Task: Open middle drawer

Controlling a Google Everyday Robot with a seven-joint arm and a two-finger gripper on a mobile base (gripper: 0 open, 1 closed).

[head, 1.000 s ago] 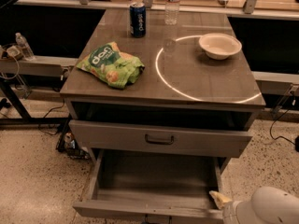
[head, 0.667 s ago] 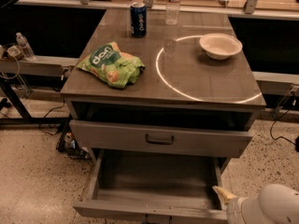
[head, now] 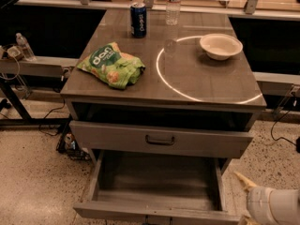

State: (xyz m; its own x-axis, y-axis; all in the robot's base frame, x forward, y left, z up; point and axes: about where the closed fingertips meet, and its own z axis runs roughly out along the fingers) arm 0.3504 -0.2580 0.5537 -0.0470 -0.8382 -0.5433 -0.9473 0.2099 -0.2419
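Dim, warm; glare ring (head: 159, 71) on tabletop (head: 211, 81); claw (head: 244, 185) lower right.

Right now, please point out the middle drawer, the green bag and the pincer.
middle drawer (head: 117, 137): camera view, front panel beside handle.
green bag (head: 111, 64): camera view, its centre.
pincer (head: 246, 191): camera view, bottom right, front end.

Cream pointed claw (head: 245, 182) on a rounded white arm (head: 277, 205), lower right.

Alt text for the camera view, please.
The middle drawer of a grey cabinet stands pulled out, with the gripper low at right beside it. On top sit a green chip bag, a blue can, a water bottle and a white bowl.
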